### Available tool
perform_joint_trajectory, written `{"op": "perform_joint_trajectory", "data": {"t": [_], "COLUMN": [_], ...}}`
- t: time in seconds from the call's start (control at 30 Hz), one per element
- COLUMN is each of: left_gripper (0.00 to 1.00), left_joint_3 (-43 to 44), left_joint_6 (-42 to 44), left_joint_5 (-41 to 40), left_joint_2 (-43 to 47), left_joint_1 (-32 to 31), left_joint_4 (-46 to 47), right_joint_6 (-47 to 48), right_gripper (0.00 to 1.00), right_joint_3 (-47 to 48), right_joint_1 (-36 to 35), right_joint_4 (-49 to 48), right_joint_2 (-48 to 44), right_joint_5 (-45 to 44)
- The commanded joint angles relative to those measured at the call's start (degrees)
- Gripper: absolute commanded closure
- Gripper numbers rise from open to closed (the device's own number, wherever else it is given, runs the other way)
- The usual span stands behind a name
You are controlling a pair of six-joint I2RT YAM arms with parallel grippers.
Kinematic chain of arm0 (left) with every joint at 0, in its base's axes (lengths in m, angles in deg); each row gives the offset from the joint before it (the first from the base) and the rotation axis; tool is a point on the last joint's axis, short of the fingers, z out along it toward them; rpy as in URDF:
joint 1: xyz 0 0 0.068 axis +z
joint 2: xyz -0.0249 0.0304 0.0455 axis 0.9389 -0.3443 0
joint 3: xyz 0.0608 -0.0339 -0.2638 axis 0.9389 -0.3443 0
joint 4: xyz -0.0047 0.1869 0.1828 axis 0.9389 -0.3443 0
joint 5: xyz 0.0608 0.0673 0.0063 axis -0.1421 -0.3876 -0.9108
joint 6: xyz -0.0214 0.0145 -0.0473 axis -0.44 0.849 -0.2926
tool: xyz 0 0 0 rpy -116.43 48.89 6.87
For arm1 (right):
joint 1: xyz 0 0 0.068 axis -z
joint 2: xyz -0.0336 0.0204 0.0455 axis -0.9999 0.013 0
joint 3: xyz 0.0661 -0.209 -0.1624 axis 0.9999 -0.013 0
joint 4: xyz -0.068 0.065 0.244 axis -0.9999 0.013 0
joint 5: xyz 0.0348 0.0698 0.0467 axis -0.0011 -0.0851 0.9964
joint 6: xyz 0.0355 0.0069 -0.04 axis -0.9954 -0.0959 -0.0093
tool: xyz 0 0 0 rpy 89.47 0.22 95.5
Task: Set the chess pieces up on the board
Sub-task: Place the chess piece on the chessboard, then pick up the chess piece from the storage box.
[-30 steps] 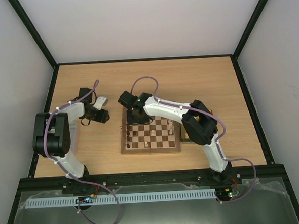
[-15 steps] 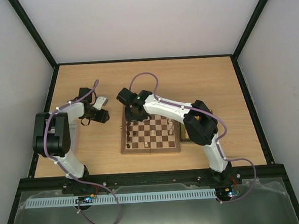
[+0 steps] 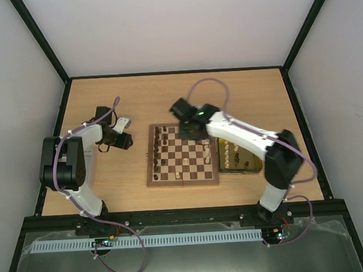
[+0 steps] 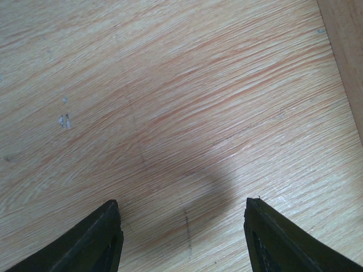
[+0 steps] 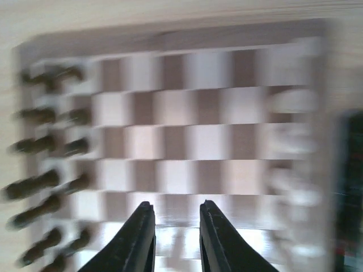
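Since a second ago your right claw (image 5: 174, 218), slightly apart and empty, has swung rightward over the board (image 3: 183, 183) at frame centre; rushing back risks toppling the dark pieces (image 3: 159, 151) along its left edge.

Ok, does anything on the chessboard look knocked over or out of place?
Two pale pieces look out of place mid-board. Dark chess pieces line the board's left side, pale ones its right, more wait in the yellow tray. They're too small to rule out a toppled one.
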Motion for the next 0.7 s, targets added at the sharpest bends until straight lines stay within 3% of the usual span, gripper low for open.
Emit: {"op": "perform_joint_trajectory", "data": {"t": [0.0,0.17,0.33,0.67], "left_gripper": [0.40,0.40,0.39,0.40], "left_joint_3": [-0.66,-0.54,-0.30,-0.47], "left_joint_6": [0.05,0.16,0.14,0.12], "left_joint_5": [-0.62,-0.37,-0.58,-0.86], "left_joint_2": [-0.34,-0.27,-0.84,-0.75], "left_joint_1": [0.44,0.44,0.44,0.44], "left_joint_4": [-2.65,-2.81,-2.78,-3.08], "right_joint_6": [-1.25,1.27,3.23,4.87], "right_gripper": [0.79,0.79,0.79,0.78], "right_joint_3": [-13.83,-25.89,-35.07,-43.60], "right_joint_1": [12.28,23.42,30.17,32.31], "right_joint_4": [1.61,2.54,0.91,-4.74], "right_joint_2": [-13.35,-24.38,-29.85,-31.14], "right_joint_5": [-3.18,-3.37,-0.34,6.84]}}
